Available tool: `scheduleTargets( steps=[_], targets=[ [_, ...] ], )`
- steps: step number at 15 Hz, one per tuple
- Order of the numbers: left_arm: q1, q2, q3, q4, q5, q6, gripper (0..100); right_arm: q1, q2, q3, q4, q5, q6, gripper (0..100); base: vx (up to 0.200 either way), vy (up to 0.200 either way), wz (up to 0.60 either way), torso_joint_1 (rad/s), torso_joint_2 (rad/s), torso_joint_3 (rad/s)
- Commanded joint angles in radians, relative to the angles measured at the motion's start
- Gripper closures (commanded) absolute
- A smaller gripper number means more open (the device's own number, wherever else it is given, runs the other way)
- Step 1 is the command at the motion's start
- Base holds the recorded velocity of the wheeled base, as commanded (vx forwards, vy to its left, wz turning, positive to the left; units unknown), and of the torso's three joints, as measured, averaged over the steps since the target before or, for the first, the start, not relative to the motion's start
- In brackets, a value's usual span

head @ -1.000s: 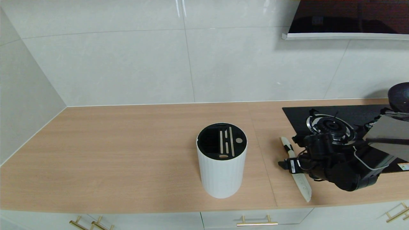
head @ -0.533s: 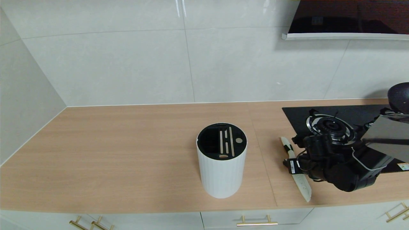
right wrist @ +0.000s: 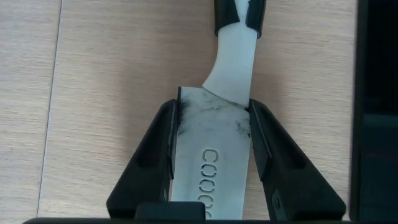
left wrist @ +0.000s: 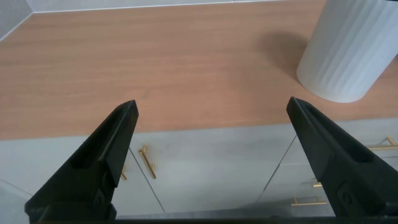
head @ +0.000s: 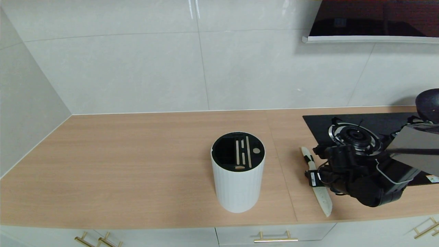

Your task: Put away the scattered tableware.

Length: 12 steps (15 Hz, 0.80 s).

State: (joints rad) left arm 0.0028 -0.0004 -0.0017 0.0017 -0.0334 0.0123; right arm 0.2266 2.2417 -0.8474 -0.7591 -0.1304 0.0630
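A white knife (head: 324,202) with a black-and-white handle lies on the wooden counter, between the holder and the hob. My right gripper (head: 317,178) is down over its middle, shut on the knife blade (right wrist: 214,143); both fingers (right wrist: 163,140) press the blade's edges from either side. Left of the knife stands the white cylindrical knife holder (head: 238,171), whose black top has slots and a round opening. My left gripper (left wrist: 211,109) hangs open with nothing in it, off the counter's front edge, with the holder (left wrist: 348,50) farther off.
A black hob (head: 319,123) with a gas burner (head: 355,135) lies just right of the knife. A dark pan (head: 428,103) sits at the far right. The counter (head: 137,164) runs wide and bare left of the holder. Drawer handles (head: 274,238) line the front below.
The right gripper's fingers have drawn in onto the blade, and the knife's tip has shifted slightly to the left. The holder has not moved.
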Motion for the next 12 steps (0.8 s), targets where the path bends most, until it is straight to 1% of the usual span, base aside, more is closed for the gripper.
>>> scheduleTargets(
  steps=[1,2,5,6,7,8,9,10,11,12],
  targets=[
    [0.000,0.000,0.000,0.000,0.000,0.000,0,0.000,-0.002,-0.001,-0.002,-0.001,0.000,100,0.000,0.000,0.00,0.000,0.00,0.000],
    [0.000,0.000,0.000,0.000,0.000,0.000,0,-0.001,-0.057,0.002,-0.003,-0.018,0.012,100,0.000,0.000,0.00,0.000,0.00,0.000],
    [0.000,0.000,0.000,0.000,0.000,0.001,0,0.002,-0.212,0.022,0.003,-0.017,0.047,100,0.000,0.000,0.00,0.000,0.00,0.000],
    [0.000,0.000,0.000,0.001,-0.002,0.012,0,0.004,-0.287,0.008,0.015,-0.008,0.046,100,0.000,0.000,0.00,0.000,0.00,0.000],
    [0.000,0.000,0.000,0.001,-0.002,0.015,0,0.005,-0.317,-0.013,0.027,-0.006,0.044,100,0.000,0.000,0.00,0.000,0.00,0.000],
    [0.000,0.000,0.000,0.001,-0.002,0.032,0,0.033,-0.404,-0.093,0.141,-0.006,0.041,100,0.000,0.000,0.00,0.000,0.00,0.000],
    [0.000,0.000,0.002,0.001,-0.002,0.046,0,0.053,-0.455,-0.136,0.219,-0.005,0.041,100,0.000,0.000,0.00,0.000,0.00,0.000],
    [0.000,0.000,0.002,0.000,-0.002,0.049,0,0.063,-0.490,-0.170,0.268,-0.001,0.044,100,0.000,0.000,0.00,0.000,0.00,0.000],
    [0.000,0.000,-0.018,-0.003,-0.016,0.044,0,0.092,-0.553,-0.225,0.293,0.011,0.046,100,0.000,0.000,0.00,0.000,0.00,0.000],
    [0.000,0.000,-0.060,0.003,-0.029,0.035,0,0.103,-0.573,-0.229,0.293,0.011,0.046,100,0.000,0.000,0.00,0.000,0.00,0.000]
  ],
)
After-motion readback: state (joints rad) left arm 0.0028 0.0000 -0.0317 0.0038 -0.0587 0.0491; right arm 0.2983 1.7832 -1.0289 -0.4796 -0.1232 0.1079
